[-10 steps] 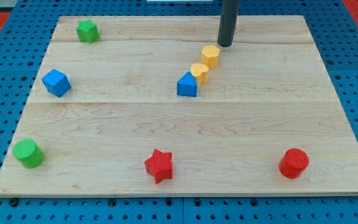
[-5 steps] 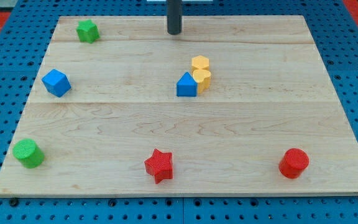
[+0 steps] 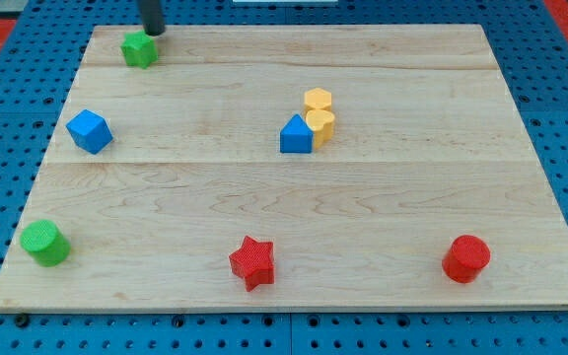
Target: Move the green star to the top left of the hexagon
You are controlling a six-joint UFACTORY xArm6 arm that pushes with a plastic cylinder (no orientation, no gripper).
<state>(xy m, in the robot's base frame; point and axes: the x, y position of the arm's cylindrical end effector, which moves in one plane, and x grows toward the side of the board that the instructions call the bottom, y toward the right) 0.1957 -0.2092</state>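
The green star [image 3: 139, 48] lies near the top left corner of the wooden board [image 3: 412, 197]. My tip [image 3: 153, 32] is just above and to the right of the star, at the board's top edge, very close to it. The yellow hexagon [image 3: 317, 101] sits near the board's middle, touching a second yellow block [image 3: 321, 125] below it. A blue block with a peaked top [image 3: 296, 135] touches that lower yellow block on its left.
A blue block [image 3: 89, 130] sits at the left. A green cylinder [image 3: 44, 243] is at the bottom left. A red star [image 3: 252, 261] is at the bottom middle. A red cylinder [image 3: 465, 258] is at the bottom right.
My tip has moved left along the top of the board, from beside the yellow blocks to the green star. The yellow hexagon shifted down-left against the other yellow block early on.
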